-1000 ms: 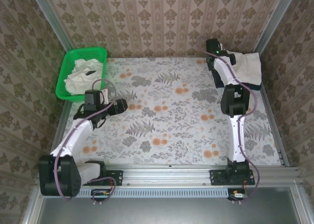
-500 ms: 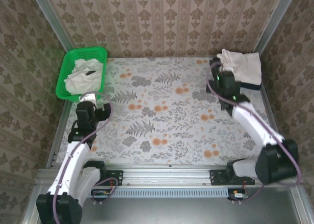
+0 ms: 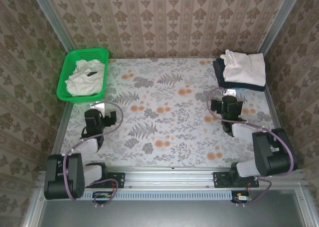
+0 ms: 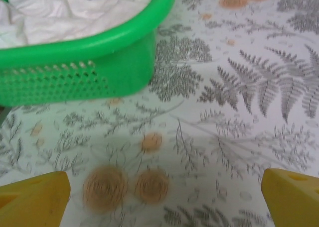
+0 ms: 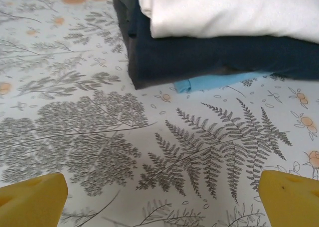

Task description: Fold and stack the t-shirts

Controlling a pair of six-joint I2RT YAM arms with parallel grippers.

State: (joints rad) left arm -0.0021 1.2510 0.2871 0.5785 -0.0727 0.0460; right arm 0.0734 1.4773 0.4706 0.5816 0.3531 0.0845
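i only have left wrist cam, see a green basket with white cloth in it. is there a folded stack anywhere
Observer: Yes, a stack sits at the far right corner of the table, across from the basket.
Operator: whats on top of it
Observer: A folded white shirt lies on a dark navy garment, with a light blue edge showing beneath.
Operator: wheres the right pincer
Observer: The right pincer is open and empty, on the near side of the stack, facing it without touching.
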